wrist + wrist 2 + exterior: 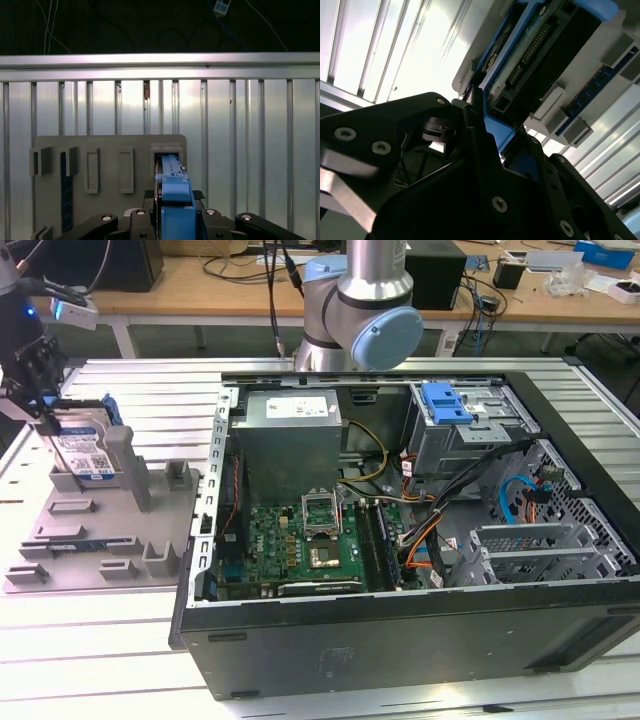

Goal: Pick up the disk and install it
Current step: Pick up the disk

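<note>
Two black fingers (198,196) of the gripper (48,412) are clamped on the disk (88,452), one against each flat side of its blue frame, as the first wrist view shows plainly. The disk stands upright on edge at the back of a grey holder plate (100,540) on the exterior view's left, with its white-and-blue label showing. From where I stand it looks seated in its slot, though I can't tell whether its lower edge touches the bottom. In the second wrist view its other face shows a dark board and a row of connector pins. Other slots in the plate lie nearer the front, and one holds a thin blue strip (85,546), possibly a memory stick. The plate rests on a ribbed metal table (90,650). Just beside it, toward the exterior view's right, an open computer case (400,635) lies on its side. Inside are a grey power supply (290,445), a green main board (310,540) in front of that, and a blue tab (445,403) on a metal cage in the far corner. The arm (365,305) rises behind the case, and a cluttered workbench (200,288) runs along the back of the room.
</note>
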You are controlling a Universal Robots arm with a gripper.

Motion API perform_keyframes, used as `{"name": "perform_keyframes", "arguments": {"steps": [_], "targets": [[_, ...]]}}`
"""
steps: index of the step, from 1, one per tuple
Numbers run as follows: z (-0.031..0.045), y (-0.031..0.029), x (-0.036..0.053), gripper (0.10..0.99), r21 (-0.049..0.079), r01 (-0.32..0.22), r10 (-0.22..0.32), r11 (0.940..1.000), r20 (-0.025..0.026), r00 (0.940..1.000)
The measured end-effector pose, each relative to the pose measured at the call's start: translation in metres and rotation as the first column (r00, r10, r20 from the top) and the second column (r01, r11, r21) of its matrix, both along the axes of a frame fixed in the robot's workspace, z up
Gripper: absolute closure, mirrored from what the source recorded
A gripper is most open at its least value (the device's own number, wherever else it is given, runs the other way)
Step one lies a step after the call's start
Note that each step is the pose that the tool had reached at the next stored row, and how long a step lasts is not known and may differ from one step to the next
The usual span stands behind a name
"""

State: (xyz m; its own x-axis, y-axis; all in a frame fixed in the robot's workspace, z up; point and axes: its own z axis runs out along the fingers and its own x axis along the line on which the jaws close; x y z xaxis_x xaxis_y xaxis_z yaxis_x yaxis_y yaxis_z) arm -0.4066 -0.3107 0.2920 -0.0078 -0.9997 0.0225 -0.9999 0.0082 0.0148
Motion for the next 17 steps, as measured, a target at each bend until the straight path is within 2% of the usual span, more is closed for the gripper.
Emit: {"name": "perform_keyframes", "arguments": {"steps": [1,4,11,15,17], "targets": [[-0.0002,-0.0001,0.0000,0.722,0.000,0.000,0.000,1.0000,0.0000,1.0000],[0.0102,-0.0001,0.0000,0.722,0.000,0.000,0.000,1.0000,0.0000,1.0000],[0.0215,-0.0001,0.0000,0.722,0.000,0.000,0.000,1.0000,0.0000,1.0000],[0.0326,-0.0001,0.0000,0.722,0.000,0.000,0.000,1.0000,0.0000,1.0000],[0.0356,-0.0001,0.0000,0.722,0.000,0.000,0.000,1.0000,0.0000,1.0000]]}}
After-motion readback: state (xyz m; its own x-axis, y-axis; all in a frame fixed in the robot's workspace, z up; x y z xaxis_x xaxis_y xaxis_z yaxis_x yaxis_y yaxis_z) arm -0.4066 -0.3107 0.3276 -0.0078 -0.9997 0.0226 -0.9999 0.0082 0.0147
